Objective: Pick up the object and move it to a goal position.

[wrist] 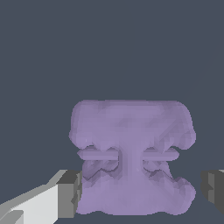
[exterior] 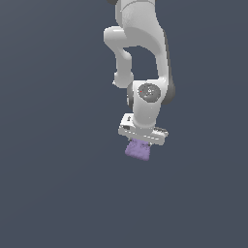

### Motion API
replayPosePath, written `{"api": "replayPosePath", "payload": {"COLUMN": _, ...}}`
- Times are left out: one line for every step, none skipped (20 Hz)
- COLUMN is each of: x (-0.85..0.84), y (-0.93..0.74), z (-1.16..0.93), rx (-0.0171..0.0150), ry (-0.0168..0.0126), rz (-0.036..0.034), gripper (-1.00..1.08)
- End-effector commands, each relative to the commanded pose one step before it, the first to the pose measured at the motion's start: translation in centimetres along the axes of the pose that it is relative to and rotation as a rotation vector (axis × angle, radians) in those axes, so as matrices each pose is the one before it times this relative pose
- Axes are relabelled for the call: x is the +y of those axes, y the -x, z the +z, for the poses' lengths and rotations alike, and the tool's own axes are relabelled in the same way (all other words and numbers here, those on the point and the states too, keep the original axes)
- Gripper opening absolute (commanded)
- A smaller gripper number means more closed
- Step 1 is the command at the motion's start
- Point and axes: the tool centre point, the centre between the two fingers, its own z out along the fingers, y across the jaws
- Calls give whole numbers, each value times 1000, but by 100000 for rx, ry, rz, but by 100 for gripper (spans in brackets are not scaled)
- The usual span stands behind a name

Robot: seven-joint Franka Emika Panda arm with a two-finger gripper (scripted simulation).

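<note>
Purple, pale and lumpy, the object (wrist: 131,157) fills the wrist view, sitting between the two dark finger pads (wrist: 70,192) of the pincer (wrist: 142,190). One pad looks touching or just beside the block's flank; the other pad, at the frame edge, shows a sliver of gap, so the pincer reads as spread around the block, not clenched, though contact on the near pad is hard to call. Block has a broad smooth cap, a pinched waist with a horizontal bar and jagged recesses, then a flared base. Judgement: looks light and rigid, matte surface so probably not slippery; the bumps mean pads may land on uneven faces and the block could twist. Best hold would be across the flared lower flanks where the pads already line up, avoiding the narrow waist. Nothing about it suggests fragility. In the exterior view the white pincer (exterior: 141,140) hangs straight over the object (exterior: 138,149), block peeking out just below the hand and narrower than it; whether it rests on the dark grey tabletop (exterior: 48,193) or is off it cannot be told. Behind, the white arm (exterior: 140,43) rises out of frame. No goal marker seen. No brands, labels or readable writing anywhere.
</note>
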Motion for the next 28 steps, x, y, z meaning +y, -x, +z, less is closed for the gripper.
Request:
{"api": "replayPosePath", "payload": {"x": -153, "y": 27, "z": 158, "rx": 161, "ry": -35, "rz": 791, "gripper": 100}}
{"api": "replayPosePath", "payload": {"x": -37, "y": 15, "z": 16, "rx": 0, "ry": 0, "rz": 0, "gripper": 100}}
{"api": "replayPosePath", "payload": {"x": 67, "y": -2, "z": -50, "rx": -93, "ry": 20, "rz": -317, "gripper": 100}}
{"api": "replayPosePath", "payload": {"x": -2, "y": 1, "z": 39, "rx": 0, "ry": 0, "rz": 0, "gripper": 100}}
{"api": "replayPosePath", "payload": {"x": -5, "y": 4, "z": 117, "rx": 0, "ry": 0, "rz": 0, "gripper": 100}}
{"api": "replayPosePath", "payload": {"x": -8, "y": 7, "z": 194, "rx": 0, "ry": 0, "rz": 0, "gripper": 100}}
{"api": "replayPosePath", "payload": {"x": -10, "y": 11, "z": 270, "rx": 0, "ry": 0, "rz": 0, "gripper": 100}}
{"api": "replayPosePath", "payload": {"x": 25, "y": -1, "z": 336, "rx": 18, "ry": -3, "rz": 67, "gripper": 100}}
{"api": "replayPosePath", "payload": {"x": -15, "y": 20, "z": 421, "rx": 0, "ry": 0, "rz": 0, "gripper": 100}}
{"api": "replayPosePath", "payload": {"x": 21, "y": 9, "z": 484, "rx": 18, "ry": -3, "rz": 67, "gripper": 100}}
{"api": "replayPosePath", "payload": {"x": -18, "y": 29, "z": 565, "rx": 0, "ry": 0, "rz": 0, "gripper": 100}}
{"api": "replayPosePath", "payload": {"x": 33, "y": 8, "z": 583, "rx": 26, "ry": -4, "rz": 94, "gripper": 100}}
{"api": "replayPosePath", "payload": {"x": -19, "y": 24, "z": 528, "rx": 0, "ry": 0, "rz": 0, "gripper": 100}}
{"api": "replayPosePath", "payload": {"x": 19, "y": 0, "z": 439, "rx": 18, "ry": -3, "rz": 67, "gripper": 100}}
{"api": "replayPosePath", "payload": {"x": -19, "y": 5, "z": 371, "rx": 0, "ry": 0, "rz": 0, "gripper": 100}}
{"api": "replayPosePath", "payload": {"x": -20, "y": -6, "z": 292, "rx": 0, "ry": 0, "rz": 0, "gripper": 100}}
{"api": "replayPosePath", "payload": {"x": 17, "y": -34, "z": 202, "rx": 17, "ry": -5, "rz": 67, "gripper": 100}}
{"api": "replayPosePath", "payload": {"x": -20, "y": -27, "z": 135, "rx": 0, "ry": 0, "rz": 0, "gripper": 100}}
{"api": "replayPosePath", "payload": {"x": -17, "y": -29, "z": 65, "rx": 0, "ry": 0, "rz": 0, "gripper": 100}}
{"api": "replayPosePath", "payload": {"x": -7, "y": -14, "z": 16, "rx": 0, "ry": 0, "rz": 0, "gripper": 100}}
{"api": "replayPosePath", "payload": {"x": 0, "y": 0, "z": 0, "rx": 0, "ry": 0, "rz": 0, "gripper": -100}}
{"api": "replayPosePath", "payload": {"x": 0, "y": 0, "z": 0, "rx": 0, "ry": 0, "rz": 0, "gripper": -100}}
{"api": "replayPosePath", "payload": {"x": 0, "y": 0, "z": 0, "rx": 0, "ry": 0, "rz": 0, "gripper": -100}}
{"api": "replayPosePath", "payload": {"x": 0, "y": 0, "z": 0, "rx": 0, "ry": 0, "rz": 0, "gripper": -100}}
{"api": "replayPosePath", "payload": {"x": 0, "y": 0, "z": 0, "rx": 0, "ry": 0, "rz": 0, "gripper": -100}}
{"api": "replayPosePath", "payload": {"x": 0, "y": 0, "z": 0, "rx": 0, "ry": 0, "rz": 0, "gripper": -100}}
{"api": "replayPosePath", "payload": {"x": 0, "y": 0, "z": 0, "rx": 0, "ry": 0, "rz": 0, "gripper": -100}}
{"api": "replayPosePath", "payload": {"x": 0, "y": 0, "z": 0, "rx": 0, "ry": 0, "rz": 0, "gripper": -100}}
